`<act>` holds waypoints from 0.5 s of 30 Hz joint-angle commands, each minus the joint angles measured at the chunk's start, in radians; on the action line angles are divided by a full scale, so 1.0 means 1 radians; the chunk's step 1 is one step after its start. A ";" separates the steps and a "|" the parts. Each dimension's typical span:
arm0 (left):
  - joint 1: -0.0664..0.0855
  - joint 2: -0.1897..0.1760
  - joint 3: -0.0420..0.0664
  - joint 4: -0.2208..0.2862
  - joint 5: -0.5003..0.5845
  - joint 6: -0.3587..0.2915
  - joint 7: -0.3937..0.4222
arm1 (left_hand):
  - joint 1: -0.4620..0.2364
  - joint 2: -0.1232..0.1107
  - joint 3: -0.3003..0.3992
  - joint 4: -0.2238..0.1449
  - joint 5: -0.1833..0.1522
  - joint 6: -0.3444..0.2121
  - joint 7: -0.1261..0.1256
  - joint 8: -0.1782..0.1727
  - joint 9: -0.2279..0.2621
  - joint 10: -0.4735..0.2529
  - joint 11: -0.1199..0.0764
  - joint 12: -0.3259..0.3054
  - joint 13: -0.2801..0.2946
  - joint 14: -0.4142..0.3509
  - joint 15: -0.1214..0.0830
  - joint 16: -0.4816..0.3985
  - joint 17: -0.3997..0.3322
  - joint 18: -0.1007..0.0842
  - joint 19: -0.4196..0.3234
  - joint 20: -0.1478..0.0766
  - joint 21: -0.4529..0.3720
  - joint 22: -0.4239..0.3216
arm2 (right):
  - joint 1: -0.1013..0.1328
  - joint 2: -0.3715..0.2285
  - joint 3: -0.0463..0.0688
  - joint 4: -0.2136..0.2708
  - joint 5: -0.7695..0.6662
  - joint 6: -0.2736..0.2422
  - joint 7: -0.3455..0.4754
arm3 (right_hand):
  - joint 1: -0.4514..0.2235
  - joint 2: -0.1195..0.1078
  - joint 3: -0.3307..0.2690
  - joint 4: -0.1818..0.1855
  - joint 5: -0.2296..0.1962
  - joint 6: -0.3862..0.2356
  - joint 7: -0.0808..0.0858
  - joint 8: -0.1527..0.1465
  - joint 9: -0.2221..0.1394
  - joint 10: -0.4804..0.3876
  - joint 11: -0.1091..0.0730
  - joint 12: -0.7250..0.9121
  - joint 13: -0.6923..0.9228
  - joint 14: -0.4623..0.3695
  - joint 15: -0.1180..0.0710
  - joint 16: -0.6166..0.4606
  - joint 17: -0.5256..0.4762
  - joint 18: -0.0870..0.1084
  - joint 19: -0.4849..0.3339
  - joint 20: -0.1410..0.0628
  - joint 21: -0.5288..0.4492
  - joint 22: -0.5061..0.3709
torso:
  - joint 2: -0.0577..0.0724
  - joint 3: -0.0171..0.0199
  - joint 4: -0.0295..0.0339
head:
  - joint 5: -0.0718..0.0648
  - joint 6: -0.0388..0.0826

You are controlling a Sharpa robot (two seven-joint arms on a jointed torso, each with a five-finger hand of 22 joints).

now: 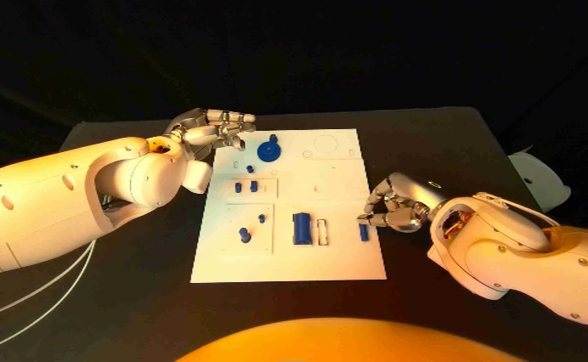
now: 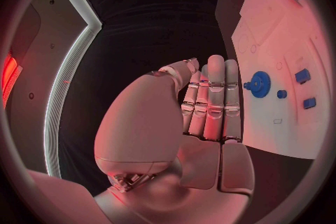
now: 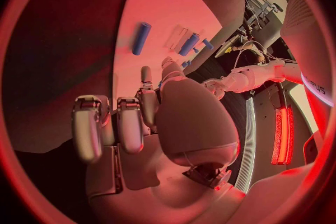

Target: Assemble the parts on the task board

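Observation:
The white task board lies in the middle of the black table. On it are a blue gear near the far edge, two small blue parts at the left, a blue block beside a white slot, and a short blue cylinder by the right edge. My left hand hovers at the board's far left corner, fingers straight and holding nothing; the gear lies just past its fingertips. My right hand sits at the board's right edge with fingers curled in on nothing, the cylinder lying free ahead of it.
A white object stands near the table's right edge. White cables hang at the lower left under my left arm. Bare black table surrounds the board on every side.

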 commanded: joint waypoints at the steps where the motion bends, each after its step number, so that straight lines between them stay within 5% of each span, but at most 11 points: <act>1: -0.001 0.002 0.000 0.002 0.002 0.014 0.020 | -0.004 0.009 -0.002 -0.001 0.000 -0.007 -0.003 0.005 0.000 -0.003 0.000 0.003 0.001 -0.007 0.002 -0.003 -0.002 0.013 -0.004 0.006 -0.007 -0.001 | -0.011 -0.008 -0.001 0.006 -0.092 0.027 -0.024 | 0.013 -0.002 -0.009 0.001 0.012 0.021 -0.007 0.003 0.000 0.019 -0.016 0.006 -0.047 0.081 -0.003 0.003 0.156 0.009 0.073 -0.002 0.008 0.243 | -0.002 0.0015 -0.0034 | -0.002 -0.002; 6: -0.001 0.003 0.000 0.002 0.003 0.016 0.019 | -0.004 0.009 -0.002 -0.001 0.000 -0.007 -0.003 0.005 0.000 -0.003 0.000 0.003 0.001 -0.007 0.002 -0.003 -0.002 0.013 -0.004 0.006 -0.007 -0.001 | -0.029 -0.001 -0.002 0.003 -0.114 0.017 -0.044 | 0.011 -0.003 -0.013 0.003 0.020 0.026 -0.009 0.002 0.001 0.020 -0.018 0.006 -0.047 0.081 -0.005 0.004 0.159 0.008 0.075 -0.004 0.012 0.244 | 0.001 0.0015 -0.0020 | -0.004 0.005; 15: -0.001 0.003 0.000 0.003 0.003 0.018 0.016 | -0.004 0.009 -0.002 -0.001 0.000 -0.007 -0.003 0.005 0.000 -0.003 0.000 0.003 0.001 -0.007 0.002 -0.003 -0.002 0.013 -0.004 0.006 -0.007 -0.001 | -0.045 0.020 -0.002 -0.025 -0.147 0.024 -0.068 | 0.003 -0.001 -0.020 0.008 0.031 0.036 -0.013 0.002 0.003 0.032 -0.021 0.027 -0.031 0.082 -0.008 0.005 0.160 0.008 0.075 -0.007 0.011 0.244 | 0.001 -0.0005 -0.0007 | -0.004 0.001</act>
